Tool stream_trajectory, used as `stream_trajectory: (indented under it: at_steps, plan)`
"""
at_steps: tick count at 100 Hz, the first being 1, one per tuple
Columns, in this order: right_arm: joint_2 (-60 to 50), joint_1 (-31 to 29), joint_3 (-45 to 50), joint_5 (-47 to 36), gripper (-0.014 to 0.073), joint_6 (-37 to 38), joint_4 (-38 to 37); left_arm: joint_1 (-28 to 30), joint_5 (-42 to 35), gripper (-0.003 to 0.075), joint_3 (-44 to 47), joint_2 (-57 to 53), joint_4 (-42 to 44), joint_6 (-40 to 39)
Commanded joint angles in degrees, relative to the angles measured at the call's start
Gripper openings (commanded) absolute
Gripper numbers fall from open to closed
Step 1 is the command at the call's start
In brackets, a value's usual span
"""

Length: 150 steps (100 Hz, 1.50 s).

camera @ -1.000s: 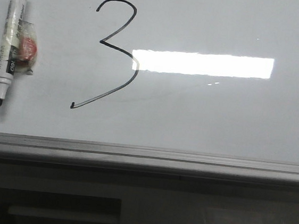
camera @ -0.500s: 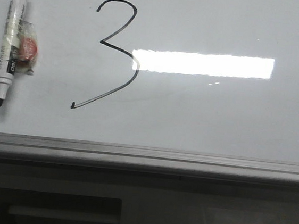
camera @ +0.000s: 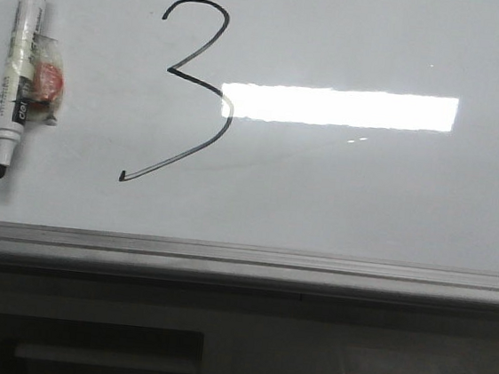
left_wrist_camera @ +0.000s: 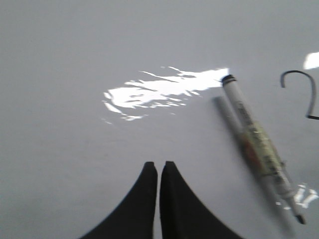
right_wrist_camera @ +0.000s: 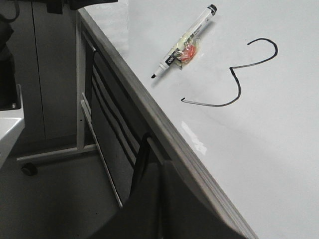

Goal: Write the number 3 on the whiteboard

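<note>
The left gripper [left_wrist_camera: 158, 167] hangs over bare board with its two black fingers pressed together and nothing between them. The right gripper [right_wrist_camera: 149, 149] is off the board's near edge, over the dark frame below; its fingers also look closed and empty, though they merge into one dark shape.

In the front view, a grey metal edge rail [camera: 242, 259] runs across the lower part of the frame, with the whiteboard [camera: 365, 190] filling everything above it. The number 3 [camera: 192, 92] stands in the upper left-centre, its long tail slanting down to the left. A bright rectangular reflection [camera: 338, 105] touches its middle. At the far left lies an uncapped marker [camera: 19, 64], tip pointing down, well apart from the digit.
</note>
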Motion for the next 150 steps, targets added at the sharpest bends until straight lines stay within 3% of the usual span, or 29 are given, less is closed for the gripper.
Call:
stream_trajectory:
  at_steps: [1, 12, 37, 60, 150]
  plan:
    - [0.2, -0.1, -1.5, -4.6, -0.0041, 0.1, -1.0, 5.0, -4.4, -0.0021, -0.9, -2.0, 2.0, -2.1]
    - [0.2, -0.1, -1.5, -4.6, -0.0041, 0.1, -1.0, 10.6, -4.1, -0.0021, 0.0, -3.7, 2.0, -8.6]
    - [0.2, -0.1, -1.5, -4.6, -0.0041, 0.1, -1.0, 17.4, -2.9, -0.0021, 4.3, -7.0, 2.5, -9.1]
    - [0.2, -0.1, -1.5, -4.6, -0.0041, 0.1, -1.0, 17.5, 15.5, -0.0021, 4.9, -7.6, 2.0, -9.1]
    - [0.2, -0.1, -1.5, -4.6, -0.0041, 0.1, -1.0, 17.5, 15.4, -0.0021, 4.9, -7.6, 2.0, -9.2]
